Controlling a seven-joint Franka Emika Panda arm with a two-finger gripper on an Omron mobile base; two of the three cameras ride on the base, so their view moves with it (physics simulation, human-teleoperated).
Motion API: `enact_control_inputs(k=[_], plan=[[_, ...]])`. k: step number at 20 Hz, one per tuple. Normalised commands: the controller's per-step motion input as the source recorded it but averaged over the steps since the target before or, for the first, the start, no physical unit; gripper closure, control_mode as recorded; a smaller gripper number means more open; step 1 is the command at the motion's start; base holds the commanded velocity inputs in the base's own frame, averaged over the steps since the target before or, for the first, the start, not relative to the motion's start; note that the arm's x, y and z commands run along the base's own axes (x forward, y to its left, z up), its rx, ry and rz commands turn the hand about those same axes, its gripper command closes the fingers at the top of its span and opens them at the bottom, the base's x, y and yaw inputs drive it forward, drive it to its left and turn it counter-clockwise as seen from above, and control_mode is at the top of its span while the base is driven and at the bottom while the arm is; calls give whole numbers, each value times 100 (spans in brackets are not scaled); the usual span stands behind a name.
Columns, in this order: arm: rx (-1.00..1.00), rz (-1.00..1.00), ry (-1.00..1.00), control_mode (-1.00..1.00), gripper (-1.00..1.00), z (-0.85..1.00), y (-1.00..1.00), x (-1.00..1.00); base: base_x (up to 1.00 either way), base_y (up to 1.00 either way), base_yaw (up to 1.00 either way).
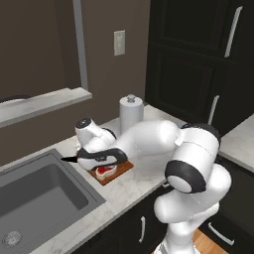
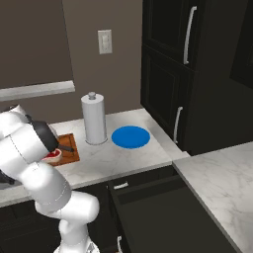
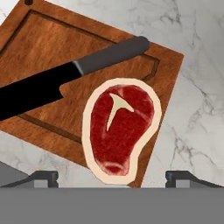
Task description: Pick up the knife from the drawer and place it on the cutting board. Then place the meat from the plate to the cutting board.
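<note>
Knife (image 3: 74,74) and meat (image 3: 120,127) both lie on cutting board (image 3: 52,52); plate (image 2: 130,137) bare. Gripper (image 3: 111,177) jaws released, straddling meat. Task looks unfinished.

The white arm reaches from lower right toward centre left of the left base view, wrist bent down; the claw (image 3: 111,177) points downward, fingertips (image 3: 43,177) spread wide apart.
</note>
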Motion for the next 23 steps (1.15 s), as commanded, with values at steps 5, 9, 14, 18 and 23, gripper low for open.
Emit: enact_control_inputs(k=[5, 9, 14, 18, 23], plan=[[0, 0, -11, -100, -100, 100, 0, -55, 0, 0, 0], [0, 0, -2, -100, -100, 89, -15, -100, 0, 0, 0], [6, 3, -19, -100, -100, 39, -86, -100, 0, 0, 0], [17, 5, -27, -100, -100, 36, -100, -100, 0, 0, 0], [17, 9, -17, -100, -100, 21, -100, -100, 0, 0, 0]])
